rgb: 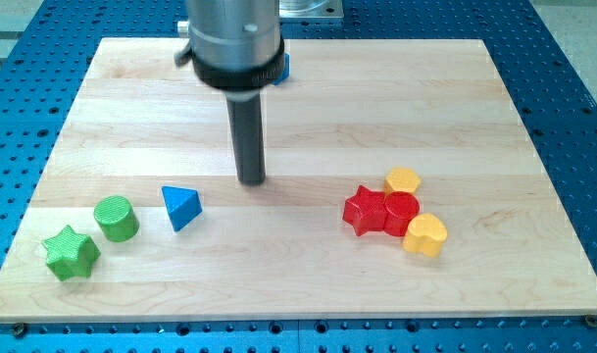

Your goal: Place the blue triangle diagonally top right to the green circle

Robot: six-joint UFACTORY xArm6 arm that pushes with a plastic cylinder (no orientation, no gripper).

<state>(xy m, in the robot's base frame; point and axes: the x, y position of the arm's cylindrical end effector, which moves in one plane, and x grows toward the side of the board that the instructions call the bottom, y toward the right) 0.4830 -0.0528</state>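
The blue triangle (181, 207) lies on the wooden board at the lower left, just right of the green circle (116, 218) and about level with it, a small gap between them. My tip (252, 180) rests on the board up and to the right of the blue triangle, not touching it. The rod rises from there to the grey arm body at the view's top.
A green star (71, 253) sits down-left of the green circle. At the right, a red star (365, 211), a red circle (401, 210), a yellow block (403, 180) and a yellow heart (425, 234) cluster together. A blue block (283, 67) peeks out behind the arm at the top.
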